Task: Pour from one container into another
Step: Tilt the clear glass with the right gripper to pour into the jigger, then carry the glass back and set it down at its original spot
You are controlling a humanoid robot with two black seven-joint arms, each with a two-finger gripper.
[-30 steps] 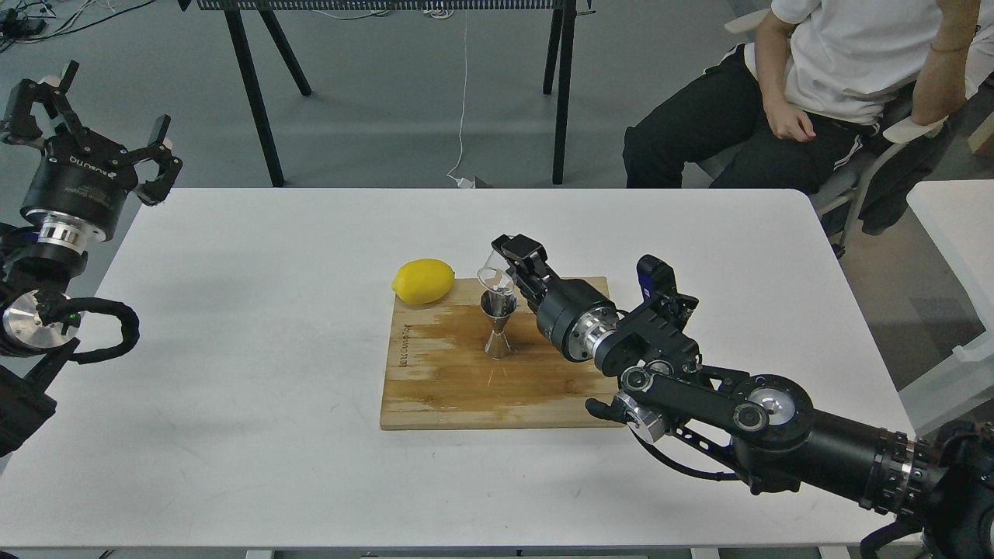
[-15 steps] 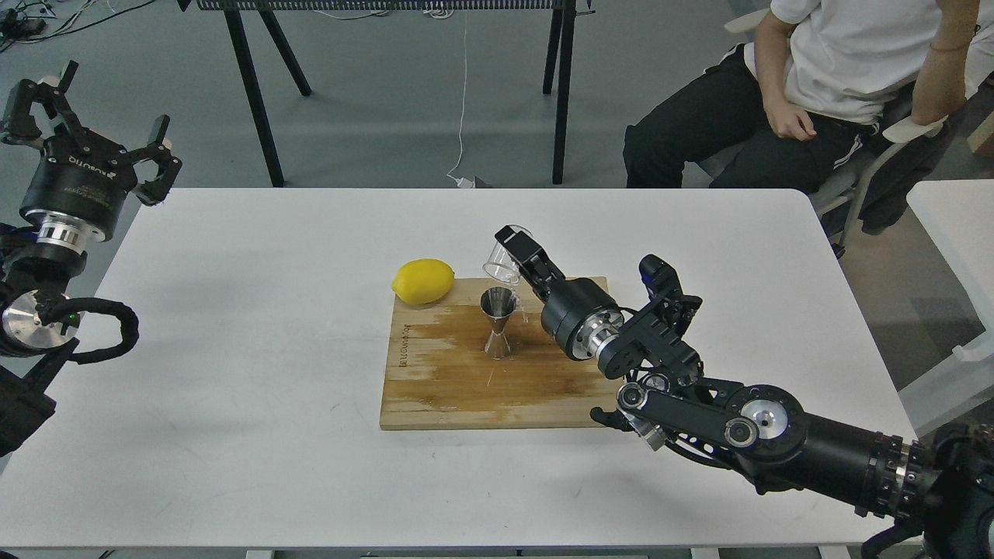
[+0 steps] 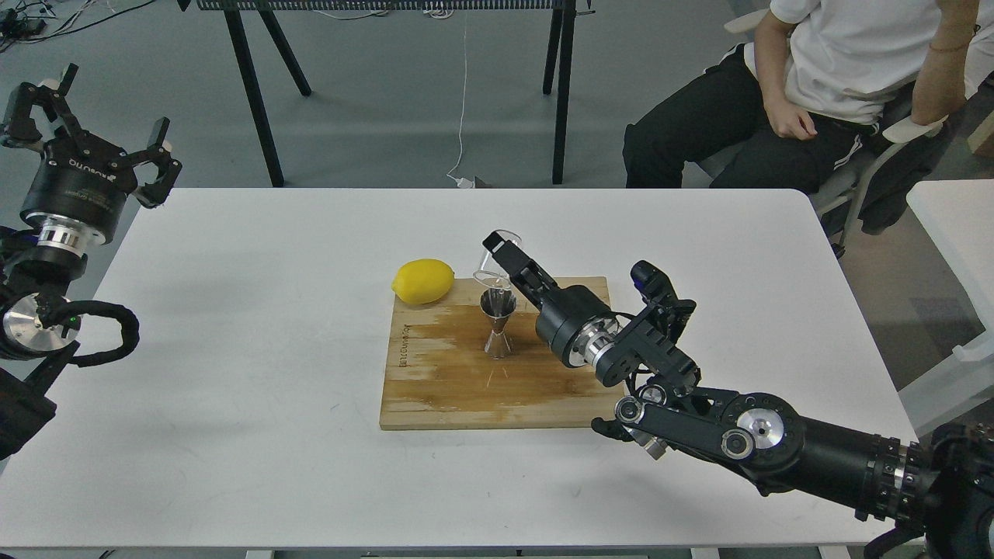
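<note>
While the steel hourglass jigger [image 3: 498,326] stands upright on the wooden board [image 3: 443,388] at frame centre, the clear glass cup [image 3: 492,262] is clamped by the right hand [image 3: 501,252], mouth tilted lower left; the left hand [image 3: 85,140] is held released, upper left.

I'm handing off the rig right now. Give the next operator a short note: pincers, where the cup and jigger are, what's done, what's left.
Right pincer: shut on the clear glass cup, held tipped with its mouth down over the jigger.
Left pincer: open, raised off the table's left edge, holding nothing.
Steel jigger: upright on the wooden board; lemon at the board's far-left corner.
Done: cup picked up and tilted above the jigger.
Left: finish the pour (liquid not discernible), right the cup, set it down.
</note>
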